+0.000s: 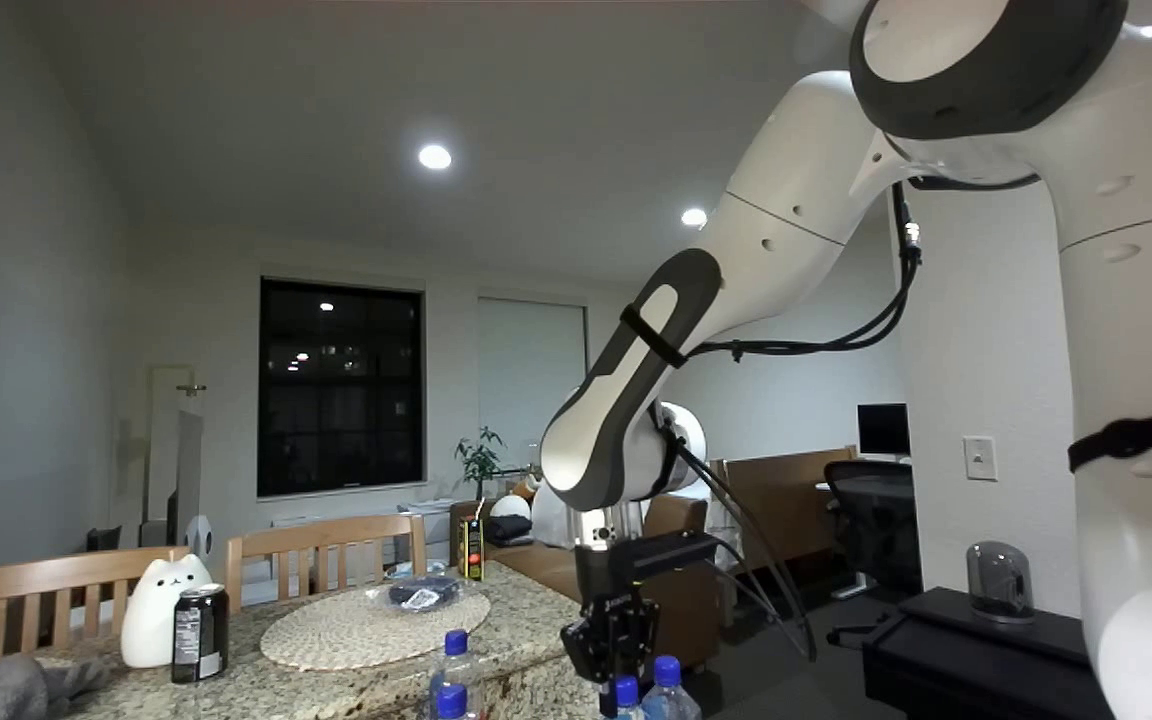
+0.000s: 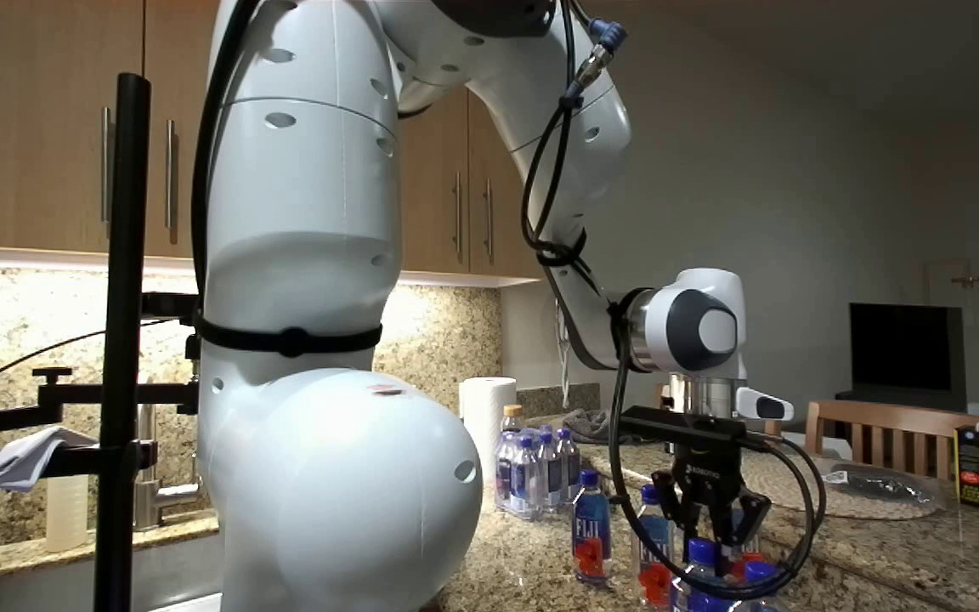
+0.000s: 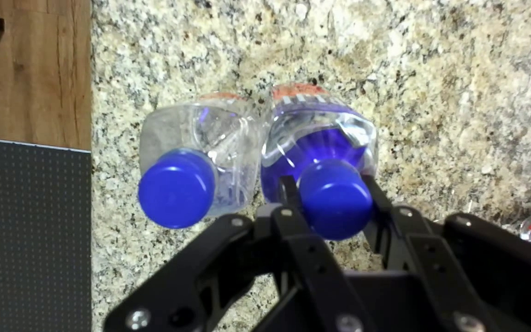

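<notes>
Blue-capped, a clear bottle (image 3: 321, 124) stands on the granite counter (image 3: 431, 92), its neck clasped by the gripper (image 3: 330, 184), just beside another bottle (image 3: 228, 138). In both exterior views the arm (image 1: 776, 230) bends over, wrist pointing down. "ROBOTIQ" marks the gripper; a labelled bottle (image 2: 591, 514) nearby reads "FIJI".

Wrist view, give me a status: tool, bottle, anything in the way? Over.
Tool closed on bottle, astride its blue cap. Bottle upright; whether lifted, can't tell. Second bottle close on picture left, might crowd the tool.
</notes>
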